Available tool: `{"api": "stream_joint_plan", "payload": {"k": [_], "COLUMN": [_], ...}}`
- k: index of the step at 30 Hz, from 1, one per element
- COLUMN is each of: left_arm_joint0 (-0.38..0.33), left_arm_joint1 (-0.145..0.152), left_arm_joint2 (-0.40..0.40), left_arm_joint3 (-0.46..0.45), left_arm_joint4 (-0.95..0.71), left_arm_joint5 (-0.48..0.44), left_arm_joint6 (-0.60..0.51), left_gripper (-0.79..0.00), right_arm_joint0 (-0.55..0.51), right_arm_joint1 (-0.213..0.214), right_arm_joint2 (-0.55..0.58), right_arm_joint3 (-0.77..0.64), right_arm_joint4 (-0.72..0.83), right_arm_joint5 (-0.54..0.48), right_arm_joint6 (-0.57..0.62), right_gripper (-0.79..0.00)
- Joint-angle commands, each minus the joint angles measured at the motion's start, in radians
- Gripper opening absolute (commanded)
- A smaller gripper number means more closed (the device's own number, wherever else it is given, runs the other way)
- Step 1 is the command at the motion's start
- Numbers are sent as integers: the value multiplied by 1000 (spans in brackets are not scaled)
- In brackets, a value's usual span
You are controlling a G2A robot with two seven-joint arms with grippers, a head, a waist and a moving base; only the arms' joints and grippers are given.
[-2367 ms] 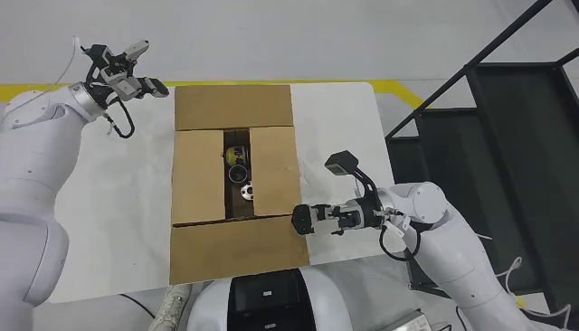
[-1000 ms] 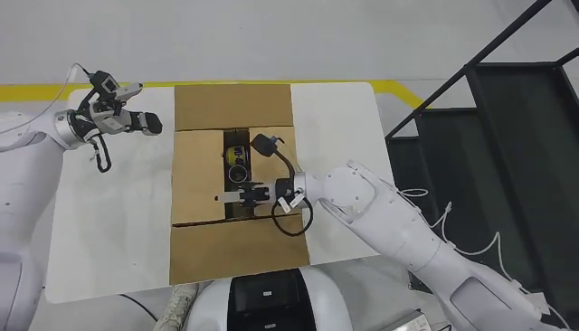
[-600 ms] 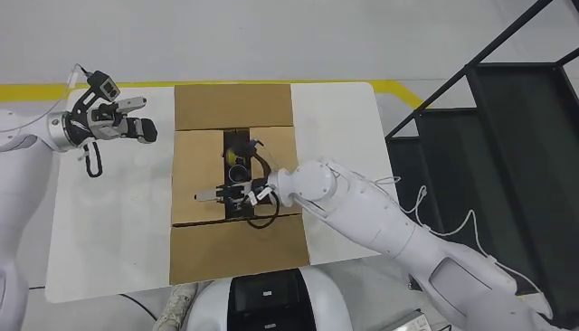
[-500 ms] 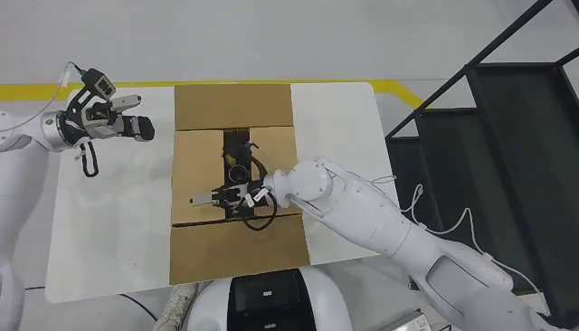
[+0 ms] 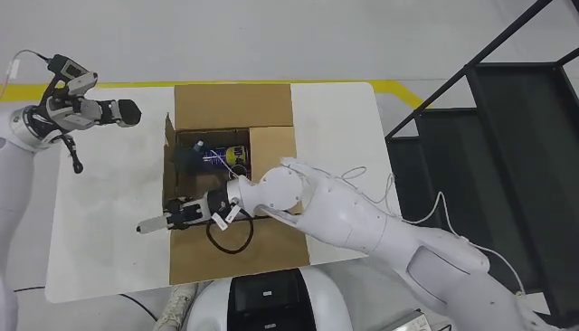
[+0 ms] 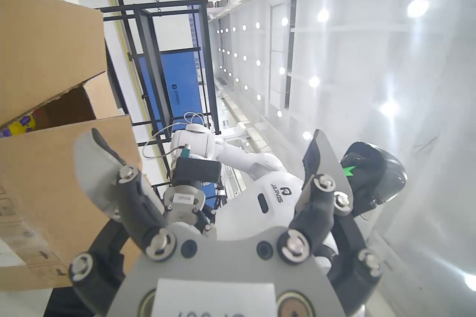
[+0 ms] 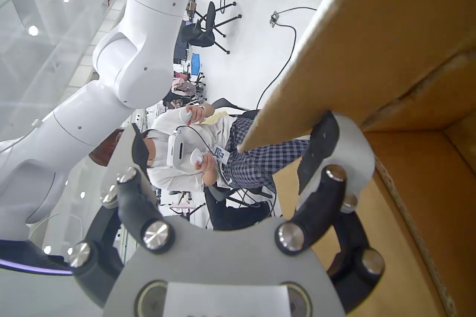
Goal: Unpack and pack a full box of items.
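The cardboard box (image 5: 233, 107) stands mid-table with its far and near flaps folded outward. Its left flap (image 5: 168, 164) stands nearly upright, and the right flap (image 5: 273, 143) lies over the opening. Inside show a yellow-and-purple item (image 5: 232, 156) and a dark round item (image 5: 192, 156). My right gripper (image 5: 154, 225) reaches across the near left corner of the box. It is open, with the flap's edge (image 7: 390, 17) between its fingers and resting against one finger (image 7: 331, 144). My left gripper (image 5: 127, 112) hovers open left of the box (image 6: 48, 47), holding nothing.
The white table (image 5: 335, 132) has bare room on both sides of the box. A black metal stair frame (image 5: 493, 105) stands beyond the table's right edge. A yellow floor line (image 5: 398, 87) runs behind the table.
My right arm swept leftward across the box, and the left flap swung up from flat to nearly upright, uncovering the items. My left gripper drew back to the left.
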Motion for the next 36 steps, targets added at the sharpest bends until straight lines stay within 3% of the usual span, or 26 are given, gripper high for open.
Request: {"api": "stream_joint_plan", "payload": {"k": [1,6,10,16,22,30,36], "left_arm_joint0": [6,25,52,43,36,53,31], "left_arm_joint1": [5,22,34,45,38,0,-30], "left_arm_joint2": [-11,-33,-13,38,76,151,193], "left_arm_joint3": [-22,-82,-124,-38,30,75,139], "left_arm_joint4": [-3,11,25,211,305,313,309], "left_arm_joint5": [20,64,162,247,262,249,242], "left_arm_joint6": [-1,-1,-1,19,92,170,198], "left_gripper": [0,0,0,0,0,0,0], "right_arm_joint0": [30,83,103,96,2,-302,-475], "right_arm_joint1": [-33,-108,-148,-158,-86,58,111], "right_arm_joint2": [-37,-96,-106,-69,50,347,494], "right_arm_joint3": [46,153,224,245,74,-331,-507], "right_arm_joint4": [-5,10,33,34,-58,-241,-293], "right_arm_joint5": [1,7,-7,-35,2,102,122], "right_arm_joint6": [-13,-22,-10,0,-14,2,58], "right_gripper": [0,0,0,0,0,0,0]}}
